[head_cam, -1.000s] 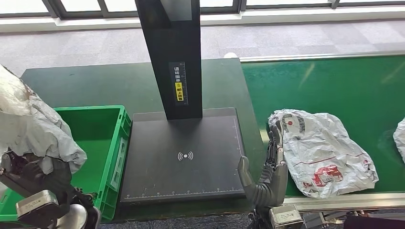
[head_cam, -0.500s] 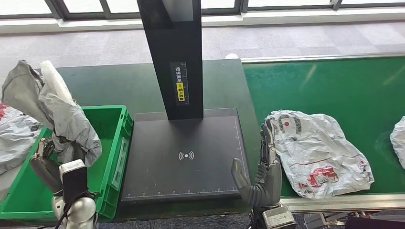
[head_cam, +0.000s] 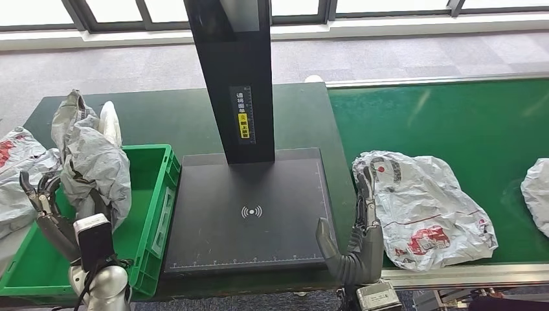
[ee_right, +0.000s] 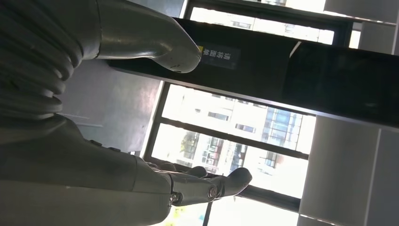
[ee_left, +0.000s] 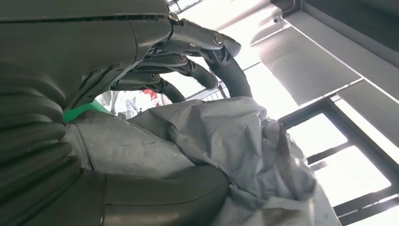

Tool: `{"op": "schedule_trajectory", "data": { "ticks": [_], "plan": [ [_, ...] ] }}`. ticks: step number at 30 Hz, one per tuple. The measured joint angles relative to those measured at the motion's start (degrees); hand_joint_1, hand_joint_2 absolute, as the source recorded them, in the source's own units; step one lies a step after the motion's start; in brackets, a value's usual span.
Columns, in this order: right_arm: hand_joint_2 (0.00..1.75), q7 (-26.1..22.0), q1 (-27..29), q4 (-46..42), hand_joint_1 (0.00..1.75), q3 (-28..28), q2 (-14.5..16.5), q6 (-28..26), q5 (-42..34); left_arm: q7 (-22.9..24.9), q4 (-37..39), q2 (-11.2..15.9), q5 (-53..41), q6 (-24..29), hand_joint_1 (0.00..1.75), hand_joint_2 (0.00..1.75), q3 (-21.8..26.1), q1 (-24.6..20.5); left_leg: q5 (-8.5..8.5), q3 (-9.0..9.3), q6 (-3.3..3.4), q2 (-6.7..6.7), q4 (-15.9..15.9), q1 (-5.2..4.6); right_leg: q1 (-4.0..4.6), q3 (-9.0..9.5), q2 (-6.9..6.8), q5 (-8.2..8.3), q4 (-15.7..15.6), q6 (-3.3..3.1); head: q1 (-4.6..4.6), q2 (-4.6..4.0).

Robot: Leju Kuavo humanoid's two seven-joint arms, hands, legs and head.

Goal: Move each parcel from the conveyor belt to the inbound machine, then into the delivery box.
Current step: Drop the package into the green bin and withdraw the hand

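At the far left of the head view a crumpled white parcel (head_cam: 14, 175) with red print lies beside the green delivery box (head_cam: 145, 220). The left hand (head_cam: 48, 214) has lowered a grey plastic mailer bag (head_cam: 94, 162) from high at the frame's left edge to just over the box's left end. In the left wrist view the thumb sits under the wrinkled film and the dark fingers (ee_left: 207, 56) arch above it, so the hand looks to be letting go of the bag, which hangs soft and limp. That puts this parcel close to its drop.

In the centre stands the inbound machine (head_cam: 249, 207), a flat matte black plate under a black column.

Right of it, the right hand (head_cam: 356, 243) stands with fingers extended and empty, above the edge of a glossy white parcel with red print (head_cam: 424, 207); that parcel has drifted left on the smooth green conveyor belt (head_cam: 453, 116). Another white parcel (head_cam: 536, 194) shows at the right edge.
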Motion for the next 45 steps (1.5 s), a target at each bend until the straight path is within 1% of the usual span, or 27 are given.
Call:
{"op": "schedule_trajectory", "data": {
  "ticks": [3,7,14,18,23,25,27,29,33,36,39,42,45],
  "plan": [
    [1.75,0.0,0.0,0.0,0.0,0.01,0.0,-0.38,-0.73,-1.41,-0.58,-0.31,2.37,0.27,0.0,0.0,0.72,0.22,0.15,0.02,0.04,0.01,-0.02,0.0,0.0,0.01,0.0,0.09,0.01,-0.16,0.0,0.0],
    [1.75,0.0,-0.13,0.0,0.0,0.01,0.0,-0.67,-1.31,-2.67,-1.74,-1.09,4.0,0.42,0.0,0.0,1.85,0.71,0.32,0.02,-0.22,0.01,-0.01,0.0,0.0,0.01,0.01,0.07,0.03,-0.19,0.01,0.0],
    [1.75,0.0,-0.41,0.01,0.0,0.01,0.0,-0.76,-1.41,-4.2,-2.52,-2.1,4.15,0.43,0.0,0.0,3.64,1.09,0.23,0.01,-0.19,0.02,-0.02,-0.01,-0.01,-0.01,0.01,-0.01,0.02,-0.19,0.01,0.0],
    [1.75,0.0,-0.51,0.04,0.0,0.01,-0.01,-0.51,-1.52,-6.01,-2.54,-2.7,1.88,0.46,0.0,0.0,7.04,1.14,0.18,0.05,-0.21,0.09,-0.04,0.0,0.0,-0.04,0.03,-0.04,0.03,-0.24,0.02,0.0],
    [1.75,0.01,-0.93,0.5,0.0,0.0,-0.03,-0.85,-1.91,-6.52,-2.66,-2.99,-0.4,0.5,0.0,0.0,12.75,1.9,0.38,0.0,-0.42,0.15,0.0,0.22,0.14,-0.48,0.15,0.15,0.07,-0.44,0.0,0.0],
    [1.75,0.01,-1.21,0.72,0.0,0.01,-0.05,-1.32,-1.83,-7.33,-3.57,-3.09,1.91,0.51,0.0,0.0,13.66,2.17,0.47,0.04,-0.46,0.14,0.01,0.21,0.19,-0.63,0.16,0.25,0.09,-0.44,0.01,0.0],
    [1.75,0.0,-1.44,0.87,0.0,0.01,-0.07,-2.21,-1.46,-7.94,-6.03,-3.16,6.5,0.52,0.0,0.0,13.64,2.64,0.47,0.0,-0.46,0.14,0.03,0.22,0.21,-0.68,0.16,0.27,0.09,-0.43,0.01,0.0],
    [1.75,0.01,-1.47,0.95,0.0,-0.13,-0.07,-3.64,-0.6,-8.03,-9.62,-3.22,10.76,0.12,0.0,0.0,12.32,3.58,0.45,0.0,-0.45,0.13,0.04,0.21,0.21,-0.71,0.16,0.25,0.06,-0.42,0.01,0.0],
    [1.75,0.02,-1.24,0.98,0.0,-1.68,-0.07,-6.1,1.47,-8.06,-15.64,-3.27,14.98,-1.55,0.0,0.0,4.06,5.77,0.36,-0.27,-0.35,0.09,0.06,0.19,0.19,-0.7,0.09,0.19,0.03,-0.35,0.02,0.0],
    [1.75,0.03,-0.93,0.98,0.0,-2.67,-0.05,-6.57,2.67,-8.06,-18.23,-3.1,16.97,-1.8,0.0,0.0,-0.23,6.55,0.2,-0.56,-0.31,0.19,0.07,0.15,0.15,-0.69,0.21,0.16,0.01,-0.32,0.01,0.0],
    [1.75,0.07,-0.51,1.0,0.0,-3.93,0.04,-6.82,4.12,-8.06,-20.05,-2.83,18.77,-1.98,0.0,0.0,-4.22,7.76,0.2,-0.35,-0.29,0.24,0.12,0.14,0.14,-0.72,0.27,0.16,0.01,-0.29,0.0,0.0],
    [1.75,0.08,-0.39,1.02,0.0,-4.72,0.09,-6.96,4.52,-8.06,-21.16,-2.74,19.08,-2.03,0.0,0.0,-6.94,8.61,0.25,-0.14,-0.3,0.24,0.14,0.14,0.14,-0.76,0.27,0.21,0.02,-0.3,0.0,0.0],
    [1.75,0.07,-0.36,1.03,0.0,-5.04,0.09,-7.05,4.57,-8.06,-21.85,-2.7,19.08,-2.03,0.0,0.0,-8.36,9.04,0.24,-0.14,-0.3,0.24,0.13,0.14,0.14,-0.78,0.27,0.19,0.02,-0.29,0.0,0.0]
  ]
}}
